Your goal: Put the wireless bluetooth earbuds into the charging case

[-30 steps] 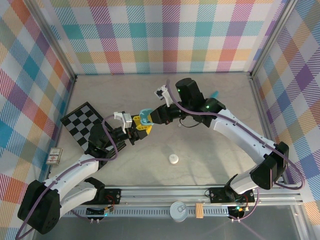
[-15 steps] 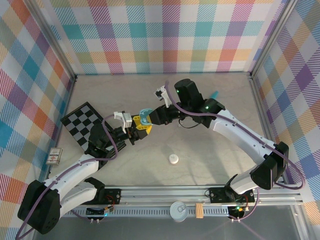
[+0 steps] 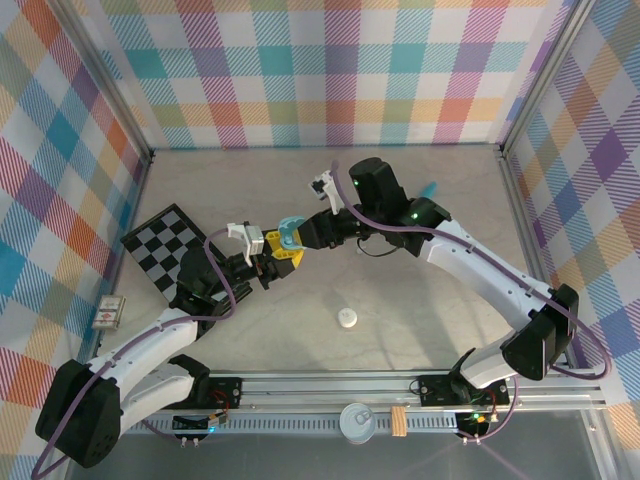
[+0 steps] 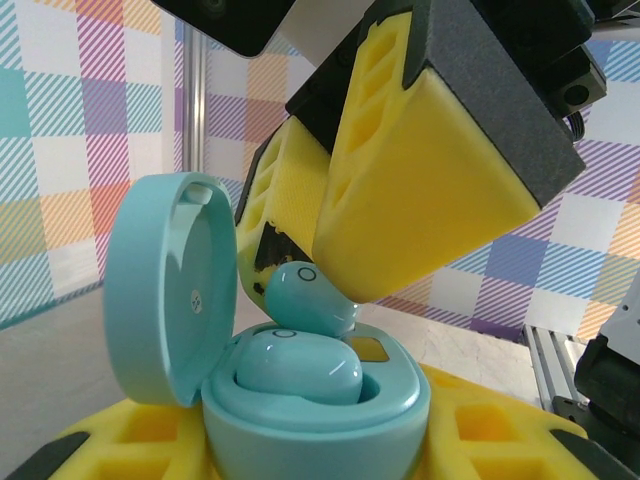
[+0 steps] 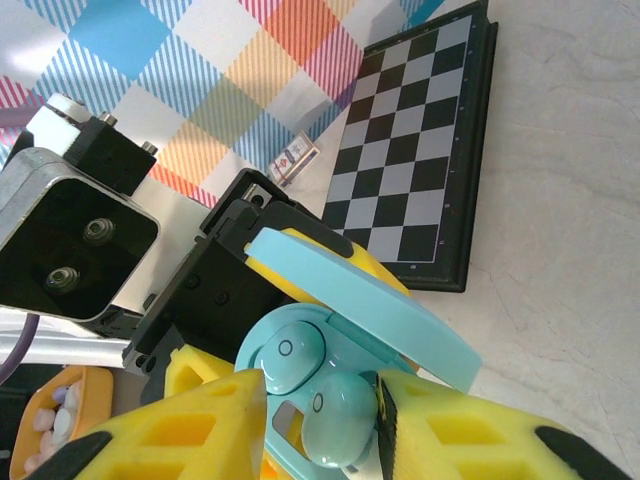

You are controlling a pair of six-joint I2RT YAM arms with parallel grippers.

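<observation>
Roughly half done, as I judge it. The left gripper [image 3: 275, 256] is clamped on the open case [image 4: 310, 420], with the first earbud [image 4: 300, 365] seated inside. The second earbud [image 4: 305, 295] sits tilted just over the case, not seated, between the right gripper [image 5: 325, 430] fingers. I cannot tell whether they pinch it.

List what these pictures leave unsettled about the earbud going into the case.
- Left wrist view: the second earbud's lower end and its socket, hidden behind the seated earbud.
- Right wrist view: whether the right hand clamps that earbud; the contact faces sit in shadow.
- Top view: the charging case is too small to show its contents.
</observation>
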